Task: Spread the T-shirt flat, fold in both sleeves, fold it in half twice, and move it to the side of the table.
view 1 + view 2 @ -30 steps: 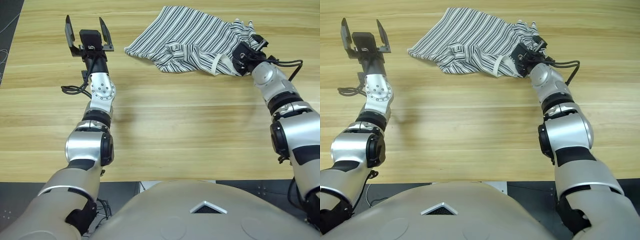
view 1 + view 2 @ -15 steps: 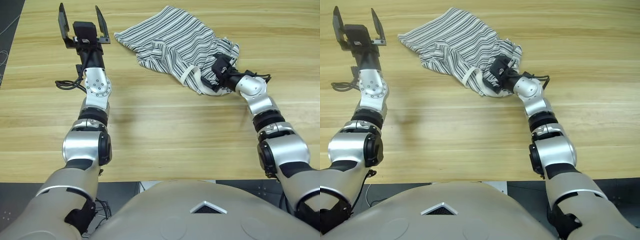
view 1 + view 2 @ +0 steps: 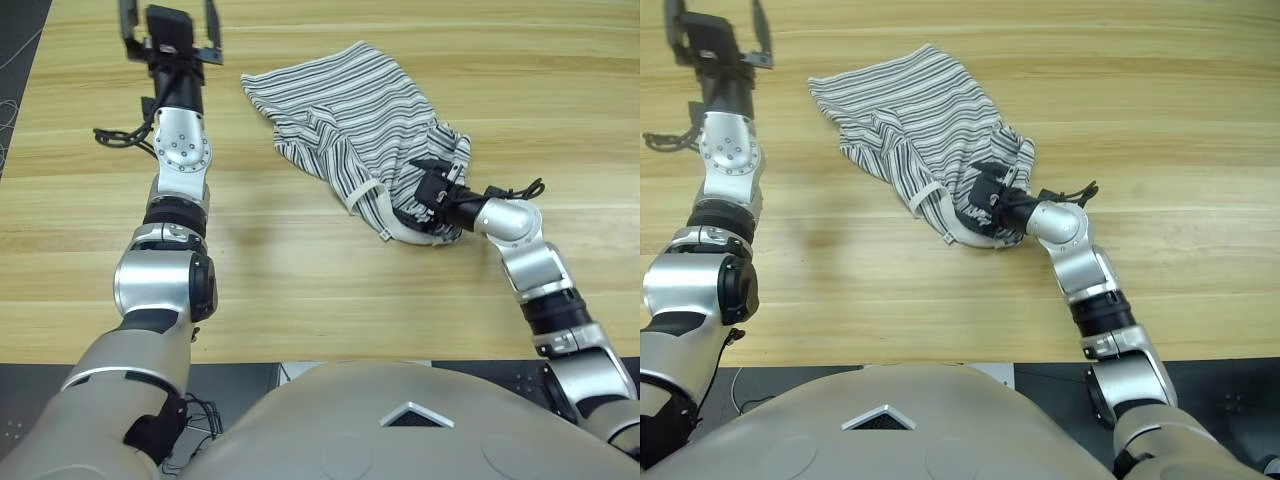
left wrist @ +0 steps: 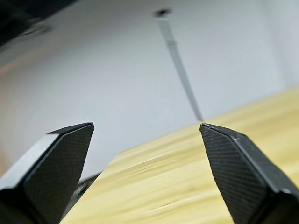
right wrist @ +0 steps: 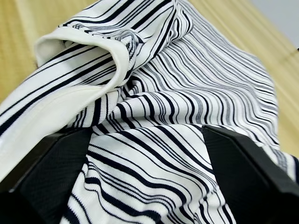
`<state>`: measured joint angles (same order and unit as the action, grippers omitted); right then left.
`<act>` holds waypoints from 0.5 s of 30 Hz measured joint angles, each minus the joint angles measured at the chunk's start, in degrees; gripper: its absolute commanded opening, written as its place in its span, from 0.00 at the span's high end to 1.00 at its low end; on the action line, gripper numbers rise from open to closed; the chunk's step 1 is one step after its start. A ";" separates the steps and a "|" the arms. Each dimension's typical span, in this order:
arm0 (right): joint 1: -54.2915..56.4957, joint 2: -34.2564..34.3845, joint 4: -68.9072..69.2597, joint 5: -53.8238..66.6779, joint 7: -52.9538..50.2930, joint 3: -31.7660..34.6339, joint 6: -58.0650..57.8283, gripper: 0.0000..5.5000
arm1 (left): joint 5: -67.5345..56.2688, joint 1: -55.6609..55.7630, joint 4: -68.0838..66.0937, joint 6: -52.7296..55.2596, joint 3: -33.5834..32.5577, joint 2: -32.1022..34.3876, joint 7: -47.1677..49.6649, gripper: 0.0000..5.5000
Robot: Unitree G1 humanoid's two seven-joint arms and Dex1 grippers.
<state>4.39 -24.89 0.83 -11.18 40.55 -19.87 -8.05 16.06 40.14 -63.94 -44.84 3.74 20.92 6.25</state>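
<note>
T-shirt [image 3: 345, 105]: striped, lying crumpled mid-table, toward the far edge. It runs from a flatter corner near the left arm to a bunched heap at the right arm. White rib band [image 3: 366, 190] loops out on the near side, probably the collar.

Right claw [image 3: 430, 192]: pushed into the bunched end. In the wrist view its fingers [image 5: 51, 168] stand wide apart, with cloth heaped between them and not squeezed.

Left claw [image 3: 168, 18]: held above the table [image 3: 330, 300] at the far left, fingers spread, nothing in it, clear of the shirt.

Handling, as judged:
- Thin knit, light and limp, so it will drape and fold over itself rather than keep any shape.
- It should drag readily across smooth wood, and one pull will likely shift the whole heap.
- A pinch risks catching two layers at once.
- Best holds look like single-layer edges: the flat far corner [image 3: 250, 85] for the left claw, and a hem or shoulder seam for the right. The rib band is stiffer and easy to grip, but pulling it will not spread the body.
- Sleeves cannot be made out in the folds.
</note>
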 measured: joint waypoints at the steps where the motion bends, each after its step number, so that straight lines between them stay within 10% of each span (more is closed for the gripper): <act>1: -1.25 -0.65 3.39 -0.11 0.47 -0.51 -2.44 0.22 | 2.01 0.00 1.10 -0.10 2.30 0.18 -1.78 0.23; 15: 7.97 -4.48 11.15 -3.14 -1.61 3.08 -10.74 0.22 | 5.87 -4.42 28.67 4.16 19.62 7.57 -42.70 0.23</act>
<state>12.36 -29.37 11.98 -14.32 38.94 -16.79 -18.79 21.93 35.72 -35.27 -40.68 23.36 28.49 -36.45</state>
